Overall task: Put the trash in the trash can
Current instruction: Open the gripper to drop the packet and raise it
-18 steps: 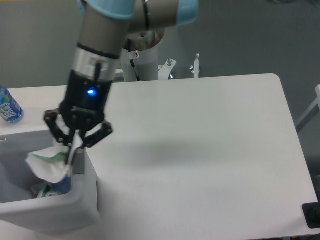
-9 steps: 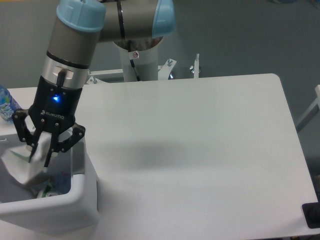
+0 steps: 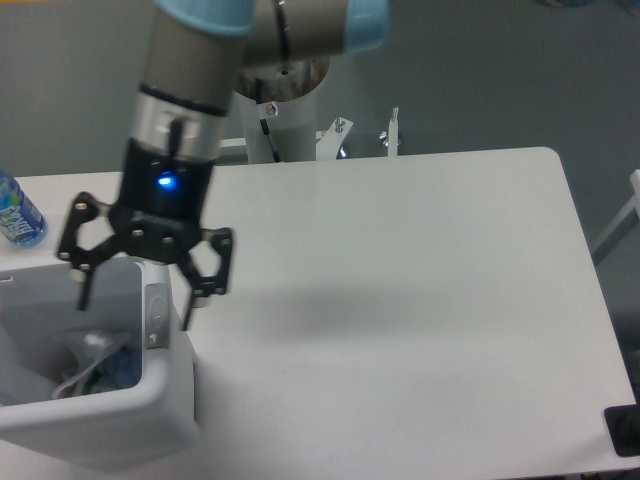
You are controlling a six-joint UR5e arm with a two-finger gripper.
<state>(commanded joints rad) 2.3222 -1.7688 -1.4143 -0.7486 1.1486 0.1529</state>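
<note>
Both fingers of hand (image 3: 138,300) now spread; packet dropped into trash can (image 3: 150,425).

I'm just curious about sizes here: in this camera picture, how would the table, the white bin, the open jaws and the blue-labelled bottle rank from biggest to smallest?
1. Table.
2. White bin, partly cut off by the frame.
3. Gripper with its jaws spread; it is nearer the camera, so it may look bigger than it really is.
4. Blue-labelled bottle, only partly in view.
</note>
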